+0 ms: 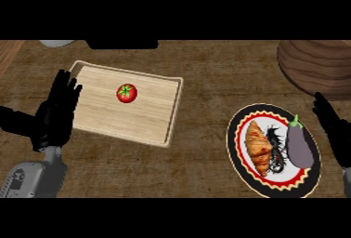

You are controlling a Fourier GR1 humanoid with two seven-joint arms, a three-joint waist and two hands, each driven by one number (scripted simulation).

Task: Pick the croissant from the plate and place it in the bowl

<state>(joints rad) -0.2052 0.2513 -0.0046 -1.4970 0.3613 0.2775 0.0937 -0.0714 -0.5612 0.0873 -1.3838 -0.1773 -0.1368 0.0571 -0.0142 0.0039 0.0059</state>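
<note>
Head view: croissant (259, 148) on plate (233, 135), axis near-far, sits left of right robot hand (334, 130) (nearer one), fingers straight, w/ nothing held.

L hand (56, 116) & R hand (336, 132) black w/ slim fingers (65, 86); forearms (37, 179) grey, rounded.

Left: board (116, 122), tomato (126, 93) on it. Right: plate (237, 123), croissant (259, 146) on its left half, eggplant (299, 144) on its right half, apart. Behind plate, far right corner: bowl (316, 65).
</note>
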